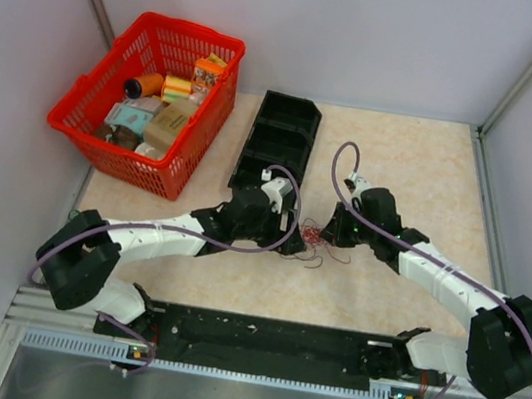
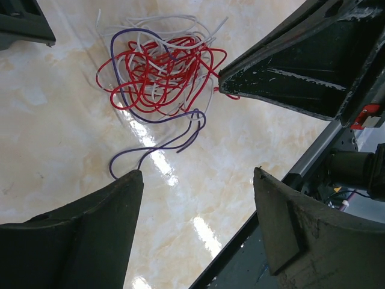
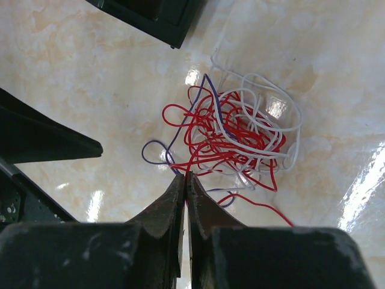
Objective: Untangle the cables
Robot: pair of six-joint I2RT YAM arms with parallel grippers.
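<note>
The left gripper (image 2: 197,173) is spread wide, with nothing between its fingers. Just ahead of its tips the cables (image 2: 159,72) lie on the table (image 2: 54,138) in one knot of red, white and purple strands. The right gripper (image 3: 185,176) is pressed closed at the knot's near edge; whether a strand is nipped, I cannot tell. Beyond both sits a black tray (image 1: 278,136), and farther left a red basket (image 1: 209,115).
</note>
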